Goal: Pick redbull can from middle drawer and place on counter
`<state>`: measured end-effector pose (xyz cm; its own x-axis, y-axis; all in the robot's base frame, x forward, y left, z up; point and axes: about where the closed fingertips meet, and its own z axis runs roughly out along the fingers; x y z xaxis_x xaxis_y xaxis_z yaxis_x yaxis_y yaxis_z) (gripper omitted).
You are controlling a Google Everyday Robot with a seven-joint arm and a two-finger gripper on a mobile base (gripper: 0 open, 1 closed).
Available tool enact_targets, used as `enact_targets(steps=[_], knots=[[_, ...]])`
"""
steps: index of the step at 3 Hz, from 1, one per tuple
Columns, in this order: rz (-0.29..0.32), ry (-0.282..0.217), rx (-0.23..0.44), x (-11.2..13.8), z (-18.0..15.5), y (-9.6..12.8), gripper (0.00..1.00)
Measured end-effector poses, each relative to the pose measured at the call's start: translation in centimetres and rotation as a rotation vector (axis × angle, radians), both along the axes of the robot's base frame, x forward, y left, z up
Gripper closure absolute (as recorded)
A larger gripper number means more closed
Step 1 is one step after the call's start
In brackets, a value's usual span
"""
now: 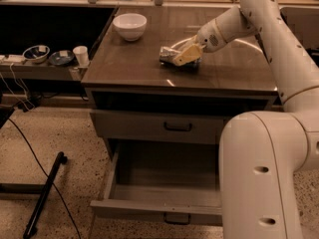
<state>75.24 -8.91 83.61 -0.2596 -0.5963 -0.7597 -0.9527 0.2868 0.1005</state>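
The redbull can point(168, 56), silvery and lying sideways, rests on the counter point(139, 63) in my opening gripper, left of its pale ring marking point(249, 43). The gripper's tan fingers point(187, 54) are opening at the can's right part. My white arm reaches in from the upper right. The middle drawer point(159, 183) stands pulled open at the cabinet's bottom, its plain grey interior bare where it shows. The arm's base hides the drawer's right side.
A white bowl point(130, 26) stands at the counter's back left. A closed drawer front point(164, 127) with a dark handle is above the open drawer. A side shelf point(40, 66) on the left holds small bowls and a cup. A black cable and bar lie on the floor at the left.
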Motion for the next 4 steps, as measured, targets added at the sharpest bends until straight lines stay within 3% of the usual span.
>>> enact_targets(steps=[1,2,3,4], knots=[[0.000,0.000,0.000,0.0,0.5,0.0,0.06],[0.000,0.000,0.000,0.0,0.5,0.0,0.00],[-0.034,-0.087,-0.074,0.0,2.9,-2.3,0.00],[-0.103,-0.223,-0.155,-1.0,5.3,-8.1,0.00]])
